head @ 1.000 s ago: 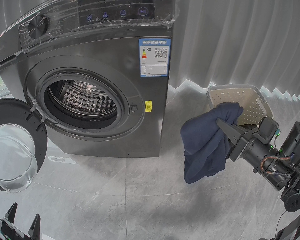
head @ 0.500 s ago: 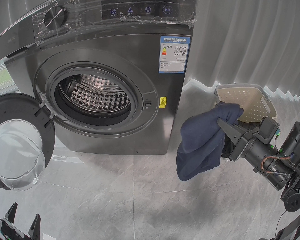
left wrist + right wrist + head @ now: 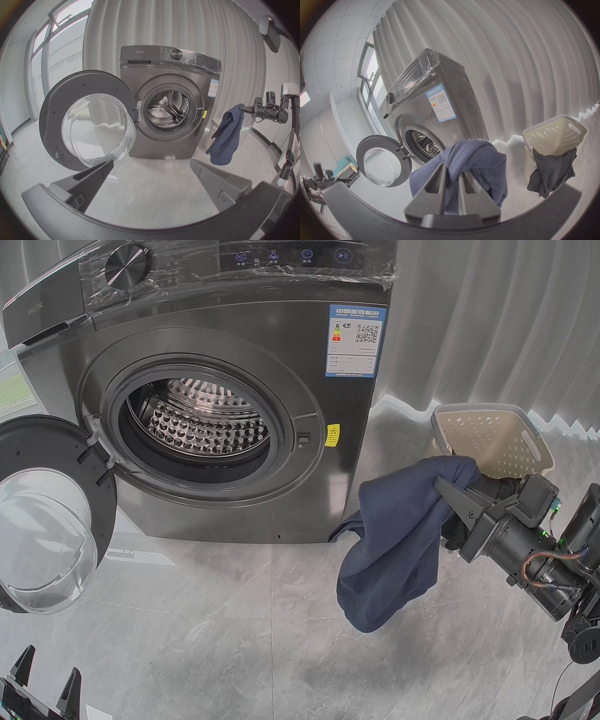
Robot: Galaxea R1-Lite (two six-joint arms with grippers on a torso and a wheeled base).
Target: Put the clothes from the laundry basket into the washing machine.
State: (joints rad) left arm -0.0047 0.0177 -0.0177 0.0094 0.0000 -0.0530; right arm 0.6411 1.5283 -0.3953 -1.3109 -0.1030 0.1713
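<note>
The right gripper (image 3: 442, 485) has its fingers pinched tight on a navy garment (image 3: 394, 534), which hangs above the floor (image 3: 250, 627) between the laundry basket (image 3: 487, 434) and the washing machine (image 3: 250, 334). The machine's door (image 3: 56, 446) stands wide open. The basket sits at the floor's edge by the curtain (image 3: 487, 315) — a dark garment (image 3: 550, 172) drapes over its rim. The left gripper (image 3: 150, 168) hovers low, fingers spread apart, holding nothing

Washing machine (image 3: 250, 327) dark grey, drum (image 3: 200, 427) dimpled silver; basket (image 3: 494, 440) beige, cross-pattern holes; navy garment (image 3: 394, 534); black garment (image 3: 550, 175).
</note>
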